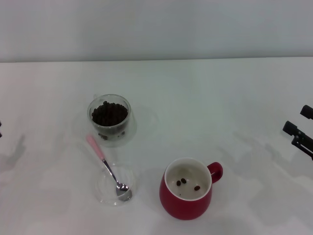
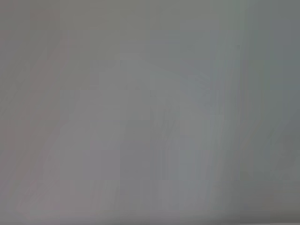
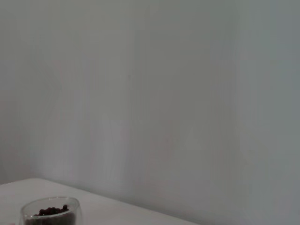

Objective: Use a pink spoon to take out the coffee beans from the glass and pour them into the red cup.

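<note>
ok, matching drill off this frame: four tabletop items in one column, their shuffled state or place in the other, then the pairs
Things:
1. pink spoon
2. glass
3. red cup
4. right pincer

States:
A. heaped with coffee beans
B. at the table's right edge, holding nothing
C. only three beans on its cream bottom
D. bowl resting in a shallow clear dish, handle pointing toward the glass

Pairs: 1-D, 2-A, 3-C, 4-B

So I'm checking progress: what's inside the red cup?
Three coffee beans lie on the red cup's cream floor. Its near wall hides a strip of that floor.
</note>
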Controlling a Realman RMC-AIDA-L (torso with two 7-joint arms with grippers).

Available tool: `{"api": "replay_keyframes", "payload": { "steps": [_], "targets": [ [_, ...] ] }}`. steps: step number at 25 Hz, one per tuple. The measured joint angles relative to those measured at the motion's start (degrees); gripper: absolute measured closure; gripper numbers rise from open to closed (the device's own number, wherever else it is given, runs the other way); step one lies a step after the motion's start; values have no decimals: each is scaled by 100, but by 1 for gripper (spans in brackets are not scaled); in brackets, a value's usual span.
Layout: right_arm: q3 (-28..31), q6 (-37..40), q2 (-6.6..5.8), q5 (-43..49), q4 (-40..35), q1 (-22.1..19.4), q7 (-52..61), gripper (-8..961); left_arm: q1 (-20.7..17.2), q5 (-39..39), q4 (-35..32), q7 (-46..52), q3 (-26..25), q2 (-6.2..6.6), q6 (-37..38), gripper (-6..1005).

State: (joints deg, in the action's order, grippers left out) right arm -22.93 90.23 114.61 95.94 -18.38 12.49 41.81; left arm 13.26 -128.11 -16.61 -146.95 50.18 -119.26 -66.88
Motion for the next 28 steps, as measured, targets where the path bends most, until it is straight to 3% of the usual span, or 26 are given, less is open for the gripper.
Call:
{"api": "replay_keyframes", "payload": {
  "steps": [9, 18, 28],
  "targets": [
    [4, -10, 25, -90, 125, 73, -145, 294, -27, -319, 227, -476, 1, -2, -6, 126],
    [0, 128, 35, -1008, 863, 106, -1132, 292, -12, -763, 232, -673, 0, 24, -55, 127],
    [32, -102, 50, -1303, 1016, 242, -1339, 290, 33, -1088, 391, -1019, 5, -1, -228, 134]
  ]
}}
